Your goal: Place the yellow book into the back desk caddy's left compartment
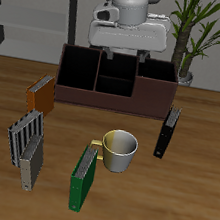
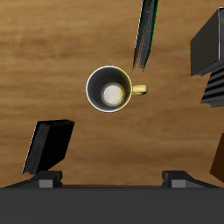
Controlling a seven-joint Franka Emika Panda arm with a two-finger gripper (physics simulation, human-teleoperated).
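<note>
The yellow book (image 1: 33, 160), slim with an orange-brown cover, stands on edge near the caddy's left end, next to a striped book; its brown cover also shows in the wrist view (image 2: 210, 42). The back desk caddy (image 1: 114, 101) is a wide dark-brown box at the table's back, with a large black-lined bay at each end (image 1: 78, 68) and two small middle bays. My gripper (image 1: 126, 56) hangs above the caddy's middle, open and empty, far from the yellow book. In the wrist view its fingertips (image 2: 48, 179) stand wide apart, with the gripper (image 2: 112, 179) over the caddy's front wall (image 2: 112, 206).
A yellow mug (image 1: 120, 149) (image 2: 109, 90) stands mid-table. A green book (image 1: 84, 177) (image 2: 146, 35) stands beside it, a black book (image 1: 167, 132) (image 2: 48, 144) in front of the caddy's end. A grey book (image 1: 40, 92) and a striped book (image 1: 22, 133) stand near the yellow book.
</note>
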